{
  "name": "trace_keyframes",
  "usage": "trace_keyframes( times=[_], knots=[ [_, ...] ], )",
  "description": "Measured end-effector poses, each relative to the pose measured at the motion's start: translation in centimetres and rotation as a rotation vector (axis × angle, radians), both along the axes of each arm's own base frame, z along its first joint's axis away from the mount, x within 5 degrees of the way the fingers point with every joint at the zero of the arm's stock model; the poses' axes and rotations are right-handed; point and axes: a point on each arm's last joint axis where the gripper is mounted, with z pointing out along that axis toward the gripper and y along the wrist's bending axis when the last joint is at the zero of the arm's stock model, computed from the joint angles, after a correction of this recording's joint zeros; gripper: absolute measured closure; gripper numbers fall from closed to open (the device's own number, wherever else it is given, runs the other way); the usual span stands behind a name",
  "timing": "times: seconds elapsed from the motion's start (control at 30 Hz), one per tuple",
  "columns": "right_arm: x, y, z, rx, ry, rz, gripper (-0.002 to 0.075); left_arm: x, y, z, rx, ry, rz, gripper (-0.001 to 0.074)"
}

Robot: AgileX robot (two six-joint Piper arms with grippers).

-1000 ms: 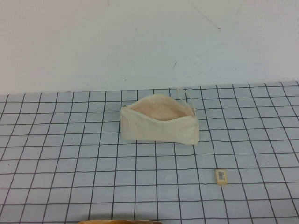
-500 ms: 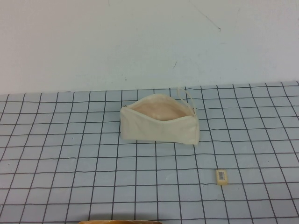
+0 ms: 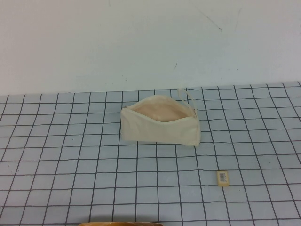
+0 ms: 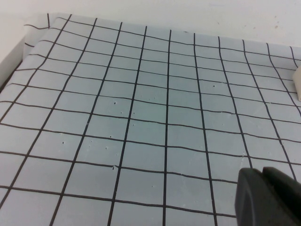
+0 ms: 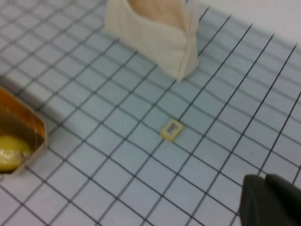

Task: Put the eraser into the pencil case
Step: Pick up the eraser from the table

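Note:
The pencil case (image 3: 160,123) is a cream-white pouch standing open on the checked mat, its peach lining showing and a thin pull loop (image 3: 187,97) at its right end. The eraser (image 3: 223,178), a tiny cream-yellow block with a barcode label, lies on the mat in front of it to the right. Neither gripper shows in the high view. In the right wrist view the right gripper (image 5: 265,179) is shut and empty, hovering well short of the eraser (image 5: 171,129) and pencil case (image 5: 155,28). The left gripper (image 4: 262,173) is shut and empty over bare mat.
An orange-brown container (image 5: 21,127) holding something yellow (image 5: 10,151) sits near the front edge; its rim shows at the bottom of the high view (image 3: 120,224). A cream edge (image 4: 297,82) shows at the border of the left wrist view. A white wall stands behind the mat.

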Motion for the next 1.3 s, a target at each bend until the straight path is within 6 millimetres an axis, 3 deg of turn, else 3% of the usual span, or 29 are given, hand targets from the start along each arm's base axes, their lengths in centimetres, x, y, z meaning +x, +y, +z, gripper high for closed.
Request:
trace_keyframes(
  times=[0.17, 0.3, 0.4, 0.63, 0.87, 0.97, 1.2, 1.3],
  knots=[
    [4.9, -0.1, 2.1, -0.041, 0.144, 0.064, 0.0729, 0.0, 0.0, 0.0, 0.0, 0.0, 0.0, 0.0736],
    [9.4, 1.1, 2.1, -0.109, 0.251, 0.157, 0.0729, 0.0, 0.0, 0.0, 0.0, 0.0, 0.0, 0.0736],
    [12.5, 3.1, 0.8, -0.219, 0.352, 0.226, 0.0729, 0.0, 0.0, 0.0, 0.0, 0.0, 0.0, 0.0736],
    [17.7, 8.7, -3.3, -0.464, 0.522, 0.397, 0.0729, 0.0, 0.0, 0.0, 0.0, 0.0, 0.0, 0.0736],
    [20.2, 12.4, -8.9, -0.575, 0.587, 0.605, 0.0714, 0.0, 0.0, 0.0, 0.0, 0.0, 0.0, 0.0736],
    [21.0, 13.2, -10.5, -0.574, 0.572, 0.663, 0.0631, 0.0, 0.0, 0.0, 0.0, 0.0, 0.0, 0.0736],
    [22.3, 14.0, -13.4, -0.598, 0.535, 0.77, 0.0263, 0.0, 0.0, 0.0, 0.0, 0.0, 0.0, 0.0736],
    [23.0, 14.1, -15.0, -0.637, 0.521, 0.781, 0.0228, 0.0, 0.0, 0.0, 0.0, 0.0, 0.0, 0.0736]
  ],
)
